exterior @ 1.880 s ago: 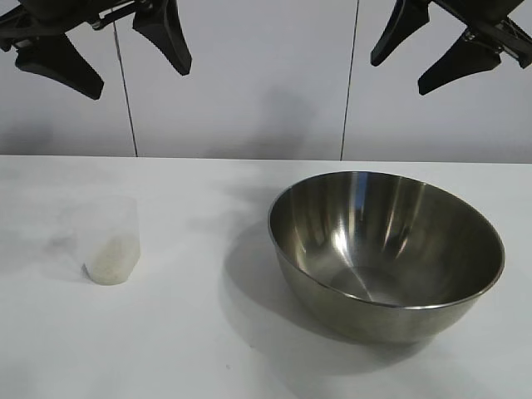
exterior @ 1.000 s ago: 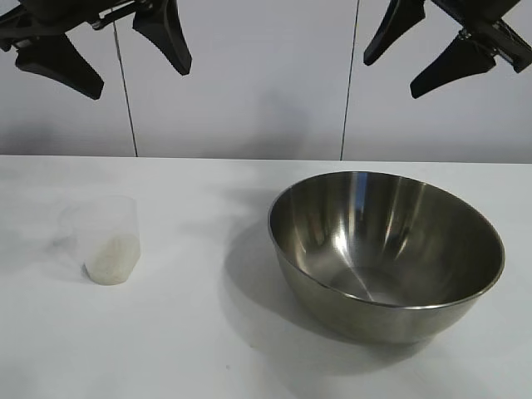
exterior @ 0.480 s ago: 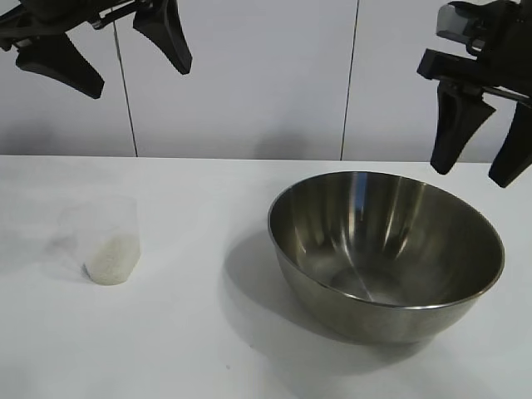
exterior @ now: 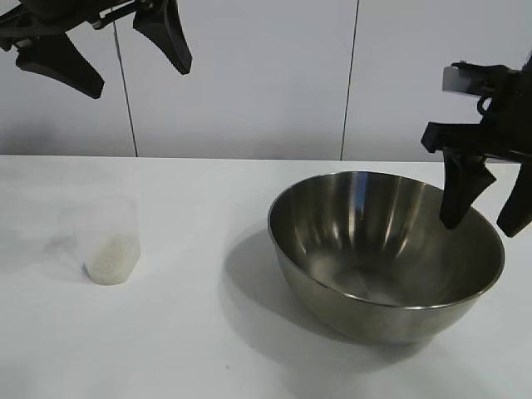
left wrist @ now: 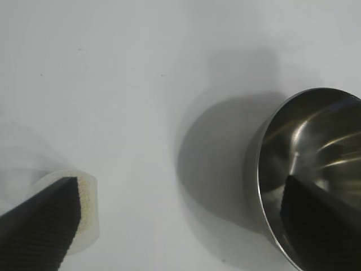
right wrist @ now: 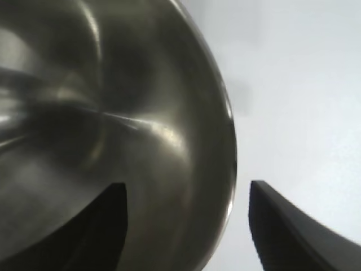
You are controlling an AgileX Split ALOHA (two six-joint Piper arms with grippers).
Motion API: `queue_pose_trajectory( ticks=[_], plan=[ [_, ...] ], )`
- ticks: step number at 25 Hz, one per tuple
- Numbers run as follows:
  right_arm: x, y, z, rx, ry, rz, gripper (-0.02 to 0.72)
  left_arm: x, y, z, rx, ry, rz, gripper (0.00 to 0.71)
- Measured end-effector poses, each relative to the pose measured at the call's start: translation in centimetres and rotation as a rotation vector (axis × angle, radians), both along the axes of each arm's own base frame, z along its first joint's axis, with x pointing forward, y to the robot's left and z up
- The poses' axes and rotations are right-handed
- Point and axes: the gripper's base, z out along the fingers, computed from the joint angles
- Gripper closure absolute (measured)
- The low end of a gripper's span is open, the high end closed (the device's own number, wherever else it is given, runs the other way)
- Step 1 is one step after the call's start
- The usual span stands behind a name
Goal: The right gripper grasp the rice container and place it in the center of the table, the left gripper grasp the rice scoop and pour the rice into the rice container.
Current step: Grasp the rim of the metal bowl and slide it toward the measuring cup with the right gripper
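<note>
The right end effector [exterior: 488, 214], a black arm tip with two tapered wedge fingers, points down over the far right rim of the large round shiny stainless-steel bowl [exterior: 384, 253]. Its fingers stand apart and straddle that rim: one finger [exterior: 460, 193] hangs inside the bowl, the other just outside it. In the right wrist view the rim [right wrist: 230, 169] runs between the two dark fingers with a gap on either side, so nothing is gripped.

The bowl rests upright on the flat white table [exterior: 208, 332], holding nothing that can be seen, and casts a soft shadow to its left.

Well to the left of the bowl stands the small translucent plastic measuring cup [exterior: 106, 239], upright, with a low heap of white rice grains [exterior: 112, 263] in its bottom.

The left end effector [exterior: 104, 50], black with wedge fingers spread wide, hangs high above the cup and far from the bowl, holding nothing. Its wrist view shows cup [left wrist: 84, 217] and bowl [left wrist: 307, 169] below its fingertips.
</note>
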Motion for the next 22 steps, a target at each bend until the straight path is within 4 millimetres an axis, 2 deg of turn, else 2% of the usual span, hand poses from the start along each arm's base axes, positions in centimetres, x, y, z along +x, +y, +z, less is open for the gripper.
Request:
queue_pose_trajectory(
  ticks=[7, 12, 13, 14, 17, 19, 22],
  plan=[
    [1.3, 0.0, -2.1, 0.002, -0.064, -0.03, 0.27, 0.0, 0.0, 0.0, 0.0, 0.0, 0.0, 0.016],
    [2.3, 0.2, -4.6, 0.012, -0.064, -0.057, 0.281, 0.1, 0.0, 0.0, -0.003, -0.008, 0.002, 0.016],
    [2.4, 0.2, -5.1, 0.014, -0.054, -0.062, 0.31, 0.1, 0.0, 0.1, -0.004, -0.01, 0.002, 0.016],
    [2.4, 0.2, -5.5, 0.017, -0.043, -0.066, 0.369, 0.1, 0.0, 0.1, -0.004, -0.01, 0.002, 0.016],
    [2.4, 0.4, -5.9, 0.035, -0.027, -0.081, 0.605, 0.1, 0.0, 0.1, -0.004, -0.01, 0.002, 0.016],
    [2.4, 0.5, -5.8, 0.049, -0.024, -0.072, 0.659, 0.1, 0.0, 0.1, -0.004, -0.01, 0.002, 0.016],
    [2.3, 0.8, -5.8, 0.076, -0.019, -0.053, 0.688, 0.1, 0.0, 0.1, -0.004, -0.01, 0.002, 0.016]
  ],
)
